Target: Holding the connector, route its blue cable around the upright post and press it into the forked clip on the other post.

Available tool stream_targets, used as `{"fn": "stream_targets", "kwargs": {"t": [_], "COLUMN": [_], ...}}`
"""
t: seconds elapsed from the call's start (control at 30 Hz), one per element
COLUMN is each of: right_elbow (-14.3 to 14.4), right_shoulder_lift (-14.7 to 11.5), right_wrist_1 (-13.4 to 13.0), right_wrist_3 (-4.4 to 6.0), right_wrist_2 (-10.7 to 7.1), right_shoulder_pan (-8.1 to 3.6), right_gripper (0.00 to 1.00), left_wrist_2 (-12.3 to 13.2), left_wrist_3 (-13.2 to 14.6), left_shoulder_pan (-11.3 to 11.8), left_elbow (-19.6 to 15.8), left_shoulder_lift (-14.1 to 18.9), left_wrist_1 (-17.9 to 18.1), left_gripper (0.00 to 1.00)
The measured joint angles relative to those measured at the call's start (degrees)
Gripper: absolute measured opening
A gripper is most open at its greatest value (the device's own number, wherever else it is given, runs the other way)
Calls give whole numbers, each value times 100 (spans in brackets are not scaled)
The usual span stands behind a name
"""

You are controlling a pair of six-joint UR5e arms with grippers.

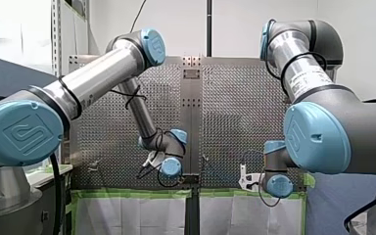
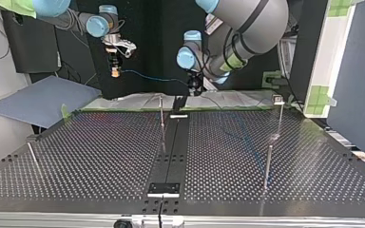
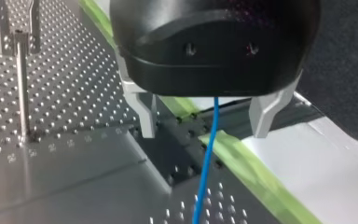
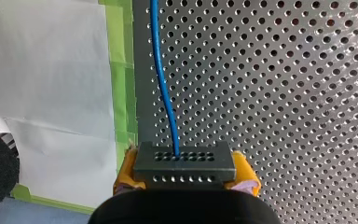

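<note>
Yellow-padded right gripper (image 2: 115, 70), upper left in the top view, points down and clamps the connector (image 4: 185, 162).
Blue cable (image 3: 208, 154) passes between my left gripper's (image 3: 207, 119) wide-spread fingers.

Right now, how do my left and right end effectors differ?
My right end effector has yellow pads; my left end effector has bare metal fingers. The right is shut on the black connector; the left stands open, gripping nothing. Both have black bodies, and the blue cable reaches both.
</note>
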Motion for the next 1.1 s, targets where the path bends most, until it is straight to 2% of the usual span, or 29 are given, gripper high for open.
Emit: {"fn": "stream_targets", "kwargs": {"t": [0.23,0.63,1.1], "right_elbow": [0,0,-12], "right_shoulder_lift": [0,0,0], "right_wrist_1": [0,0,-5], "right_wrist_3": [-8,-14,-65], "right_wrist_2": [7,17,21], "right_shoulder_pan": [11,12,30], "right_gripper": [0,0,0], "left_wrist_2": [261,839,1482], "left_wrist_3": [-303,-887,-1531], "left_shoulder_pan": [-102,-114,-98], "left_elbow": [182,211,241], "left_shoulder_lift": [-259,-287,-284], "left_wrist_1": [-65,-228,320], "left_gripper": [99,99,99]}}
